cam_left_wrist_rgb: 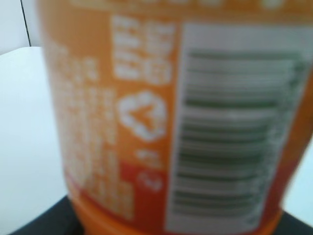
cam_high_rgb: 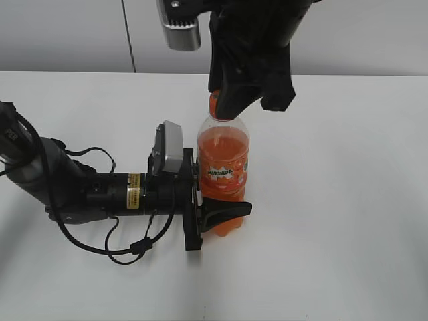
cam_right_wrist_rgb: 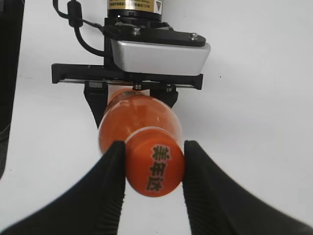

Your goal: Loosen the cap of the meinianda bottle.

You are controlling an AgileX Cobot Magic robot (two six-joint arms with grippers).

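Left claw (cam_high_rgb: 217,217) around meinianda bottle (cam_high_rgb: 223,175), right claw (cam_right_wrist_rgb: 152,166) pinching cap (cam_right_wrist_rgb: 155,168).

Exterior slants downward; both wrist views closely share the bottle (cam_right_wrist_rgb: 139,125).

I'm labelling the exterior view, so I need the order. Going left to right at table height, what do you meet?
Left arm → its wrist camera → left gripper → bottle. The right gripper sits above, on the cap, so it has no clear place in this order.

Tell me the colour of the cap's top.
Orange with dark printed characters on the cap; the right wrist view shows it best.
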